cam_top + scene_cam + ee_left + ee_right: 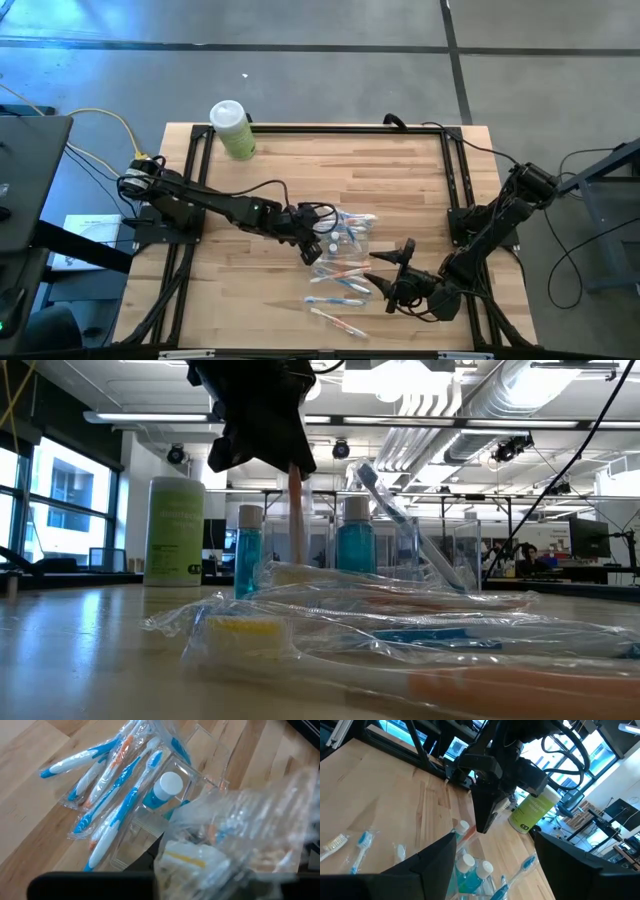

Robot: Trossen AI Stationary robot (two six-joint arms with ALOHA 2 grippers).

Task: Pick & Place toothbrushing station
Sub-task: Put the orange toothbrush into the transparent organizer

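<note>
The left gripper (312, 250) is positioned over the middle of the table (300, 180), directly above the clear plastic holder (352, 228). A plastic-wrapped orange-handled toothbrush (296, 520) is seen clamped between its closed fingers in the low view, hanging upright with its lower end among the holder's contents. In the right wrist view the same gripper (485, 822) is seen from the front, pointing down at the holder with the orange handle (465, 834) just below its tips. In the left wrist view a crinkled clear wrapper (240, 835) is pressed close to the camera, and a white-capped blue tube (164, 790) is seen standing in a compartment of the holder (200, 775).

The right gripper (398, 275) is held over the near right part of the table, with its fingers spread wide apart and nothing between them. Its two dark fingers (430, 865) frame the holder area in its own wrist view.

Three white-capped blue tubes (470, 870) are observed standing close together in the holder. Several wrapped toothbrushes (340, 285), marked blue and orange, are recorded lying flat on the wood just in front of the holder, between the two grippers. A pale green bottle (232, 130) with a white cap is noted standing at the far left corner of the table, well apart from the rest.
</note>
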